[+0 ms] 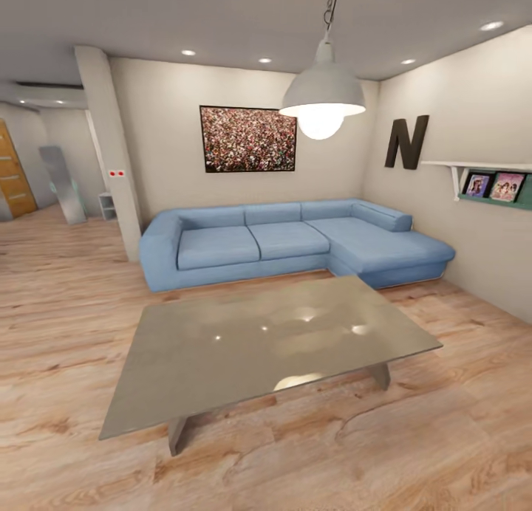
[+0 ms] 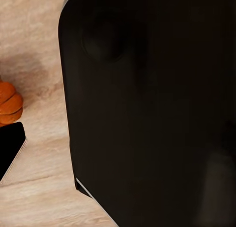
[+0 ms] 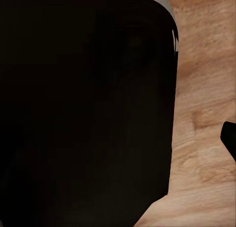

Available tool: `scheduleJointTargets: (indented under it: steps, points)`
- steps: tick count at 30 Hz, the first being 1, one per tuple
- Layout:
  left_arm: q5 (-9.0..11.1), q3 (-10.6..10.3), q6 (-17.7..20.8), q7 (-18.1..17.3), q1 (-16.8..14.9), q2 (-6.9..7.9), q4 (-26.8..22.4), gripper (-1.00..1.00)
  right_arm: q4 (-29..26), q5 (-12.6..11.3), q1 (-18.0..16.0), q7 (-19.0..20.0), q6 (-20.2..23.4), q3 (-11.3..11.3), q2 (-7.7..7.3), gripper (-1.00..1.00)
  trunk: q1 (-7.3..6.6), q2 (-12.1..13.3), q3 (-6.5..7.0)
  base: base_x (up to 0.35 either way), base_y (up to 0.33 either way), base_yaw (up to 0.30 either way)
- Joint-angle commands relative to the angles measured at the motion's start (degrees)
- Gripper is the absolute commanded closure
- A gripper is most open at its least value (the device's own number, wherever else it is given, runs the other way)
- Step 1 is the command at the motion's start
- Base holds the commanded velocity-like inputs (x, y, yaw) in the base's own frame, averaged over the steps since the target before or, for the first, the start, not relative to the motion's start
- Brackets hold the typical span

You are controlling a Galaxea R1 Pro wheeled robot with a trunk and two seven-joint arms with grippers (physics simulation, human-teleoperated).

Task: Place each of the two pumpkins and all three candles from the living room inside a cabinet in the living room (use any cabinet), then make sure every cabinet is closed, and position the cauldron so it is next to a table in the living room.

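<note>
Grey coffee table (image 1: 266, 348) near, blue corner sofa (image 1: 295, 241) beyond. Orange pumpkin (image 2: 9, 104) on the wood floor (image 2: 39, 187) beside a black robot body. Cannot tell whether either gripper stands apart or together.

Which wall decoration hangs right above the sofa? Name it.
The framed speckled picture, centred on the wall behind the blue sofa. The black letter N and the shelf with photos hang on the side wall instead.

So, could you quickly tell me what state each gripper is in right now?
Left: cannot be told; a dark body blocks its wrist view.
Right: cannot be told; its wrist view is likewise blocked.
</note>
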Motion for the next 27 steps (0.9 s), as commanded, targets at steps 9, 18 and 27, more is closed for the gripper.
scheduleJointTargets:
  steps: [9,18,27]
  points:
    - [0.0,-0.1,0.0,0.0,0.0,0.09,-0.1,-1.0,0.0,-0.1,0.0,0.1,-0.1,0.0,0.0,-1.0,0.0,0.0,-0.05,-0.007,0.002,-0.291]
    - [-0.1,-0.1,0.0,0.0,0.0,0.14,-0.1,-1.0,0.0,-0.2,0.0,0.1,-0.1,0.0,0.0,-1.0,0.0,0.0,-0.05,-0.032,0.018,-0.291]
    - [-0.1,-0.2,0.0,0.0,0.0,0.3,-0.1,-1.0,0.1,-0.8,0.0,0.1,-0.1,0.0,0.0,-1.0,0.0,0.0,-0.05,-0.001,0.0,-0.291]
